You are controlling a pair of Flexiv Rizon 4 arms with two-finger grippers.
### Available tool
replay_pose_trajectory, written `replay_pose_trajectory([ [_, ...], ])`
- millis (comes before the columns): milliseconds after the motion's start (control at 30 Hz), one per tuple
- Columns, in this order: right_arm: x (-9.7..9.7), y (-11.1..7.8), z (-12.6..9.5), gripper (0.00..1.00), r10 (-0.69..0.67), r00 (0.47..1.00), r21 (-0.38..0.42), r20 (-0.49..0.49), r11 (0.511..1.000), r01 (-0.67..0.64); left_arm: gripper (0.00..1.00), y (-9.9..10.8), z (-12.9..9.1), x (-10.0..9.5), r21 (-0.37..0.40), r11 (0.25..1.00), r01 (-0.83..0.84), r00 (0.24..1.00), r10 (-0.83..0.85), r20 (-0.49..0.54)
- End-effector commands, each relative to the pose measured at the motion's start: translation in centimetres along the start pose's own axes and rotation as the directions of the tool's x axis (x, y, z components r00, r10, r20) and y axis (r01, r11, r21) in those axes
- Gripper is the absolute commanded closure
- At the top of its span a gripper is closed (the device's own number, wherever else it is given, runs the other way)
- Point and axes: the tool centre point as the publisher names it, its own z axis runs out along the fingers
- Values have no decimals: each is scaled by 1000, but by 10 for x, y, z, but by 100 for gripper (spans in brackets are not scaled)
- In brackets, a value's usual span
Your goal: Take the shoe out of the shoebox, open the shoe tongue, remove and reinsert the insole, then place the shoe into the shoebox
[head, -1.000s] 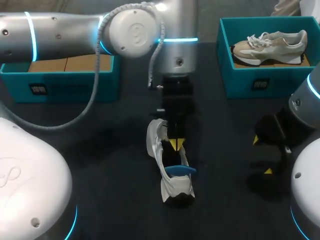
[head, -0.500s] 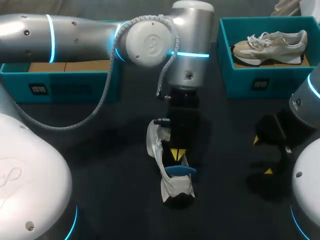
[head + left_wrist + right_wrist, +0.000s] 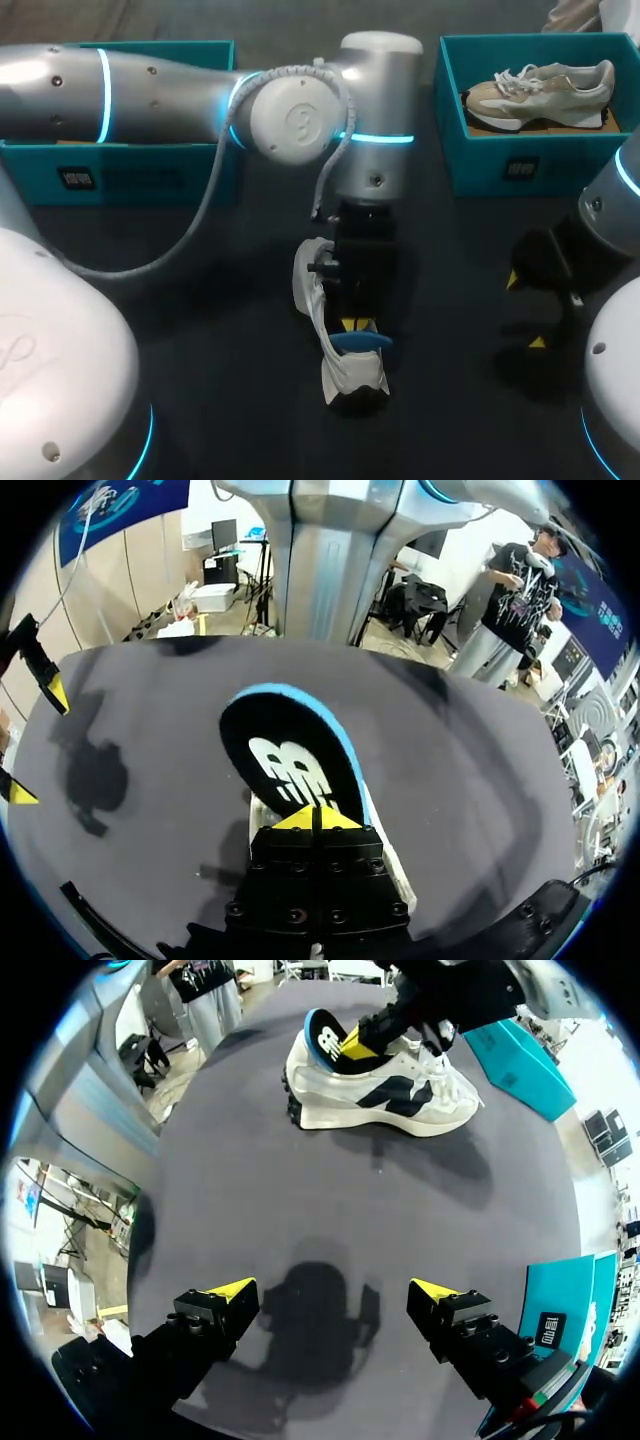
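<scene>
Pinching the black blue-edged foam insole at the heel of the white-grey sneaker, left jaws sat shut on it, prob. to steer it; right jaws gaped wide, empty.

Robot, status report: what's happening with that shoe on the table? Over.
Left gripper shut, tips against the insole poking out at the heel of the shoe. Right gripper open, empty, over bare table. Nothing blocking the shoe.
</scene>
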Motion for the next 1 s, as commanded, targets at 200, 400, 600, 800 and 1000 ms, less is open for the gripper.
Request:
replay_pose_trajectory([
  [200,2,0,0,0,0,1000,3,2,1000,0,100,11,29,-1,-30,1000,1,1000,-1,0],
  [400,2,0,0,0,0,1000,3,2,1000,0,100,20,40,-7,-129,992,-2,1000,2,1],
  [600,2,0,0,0,0,1000,3,2,1000,0,100,31,55,-10,-178,984,-13,1000,13,-3],
  [800,2,0,0,0,0,1000,3,2,1000,0,100,56,58,-7,-274,959,74,997,-72,18],
  [1000,2,0,0,0,0,1000,3,2,1000,0,100,80,35,4,-331,930,159,987,-137,89],
])
